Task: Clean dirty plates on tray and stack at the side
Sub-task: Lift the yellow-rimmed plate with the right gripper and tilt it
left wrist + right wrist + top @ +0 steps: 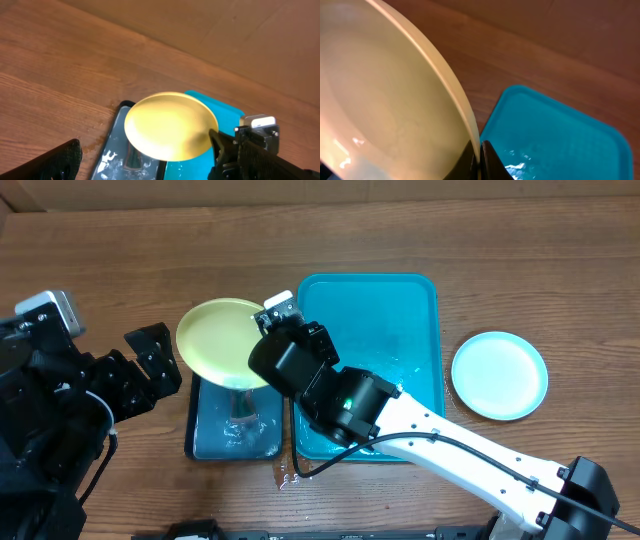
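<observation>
Likely light, stiff, slippery when wet: yellow-green plate (222, 340) clamped by rim in right jaws, mid-frame; left jaws apart.

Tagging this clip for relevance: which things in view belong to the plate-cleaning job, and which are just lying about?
Job: round yellow-green plastic plate, gripped by the right gripper; round light blue plastic plate; large teal rectangular plastic tray; small black tray holding water.
Lying about: nothing.

The teal tray (400, 310) is glossy, wet-looking plastic on a matt, grained wooden table (100, 260), the yellow-green plate (215, 340) left of it smooth and shiny, the light blue plate (499, 375) right of it smooth.
</observation>
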### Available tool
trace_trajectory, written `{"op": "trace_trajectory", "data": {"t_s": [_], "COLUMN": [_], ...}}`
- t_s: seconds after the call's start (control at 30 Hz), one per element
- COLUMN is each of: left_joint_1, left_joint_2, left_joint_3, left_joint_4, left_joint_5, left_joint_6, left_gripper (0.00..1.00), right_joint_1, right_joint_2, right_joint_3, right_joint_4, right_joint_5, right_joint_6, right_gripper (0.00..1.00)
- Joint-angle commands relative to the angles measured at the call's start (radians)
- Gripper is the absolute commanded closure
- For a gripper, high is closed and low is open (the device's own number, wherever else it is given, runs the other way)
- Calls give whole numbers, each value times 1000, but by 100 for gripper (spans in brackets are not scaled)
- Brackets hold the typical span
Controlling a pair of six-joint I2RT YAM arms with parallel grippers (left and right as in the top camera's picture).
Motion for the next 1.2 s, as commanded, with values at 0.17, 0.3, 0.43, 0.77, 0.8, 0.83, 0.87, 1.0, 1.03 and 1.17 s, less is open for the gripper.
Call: {"op": "trace_trajectory", "data": {"t_s": [0.17,0.3,0.43,0.77,0.8,0.83,0.87,1.0,1.03,1.17], "left_joint_1": [4,4,4,4,4,4,4,4,4,4], "left_joint_2": [8,10,9,9,10,10,9,9,10,9], "left_joint_3": [-1,-1,-1,-1,-1,-1,-1,-1,-1,-1], "left_joint_4": [-56,-67,-67,-67,-67,-67,-67,-67,-67,-67], "left_joint_5": [-3,-3,-3,-3,-3,-3,-3,-3,-3,-3], "left_joint_6": [1,1,1,1,1,1,1,1,1,1], "left_gripper": [0,0,0,0,0,0,0,0,0,0], "right_joint_1": [137,179,207,228,228,228,228,228,228,228], "right_joint_2": [7,7,7,7,7,7,7,7,7,7], "right_joint_3": [15,15,15,15,15,15,15,15,15,15], "right_joint_4": [9,1,-9,-16,-8,3,11,21,20,20], "right_joint_5": [341,377,425,467,467,467,467,467,467,467], "right_joint_6": [-57,-85,-85,-85,-85,-84,-84,-84,-84,-84], "right_gripper": [96,96,96,96,96,96,96,96,96,96]}}
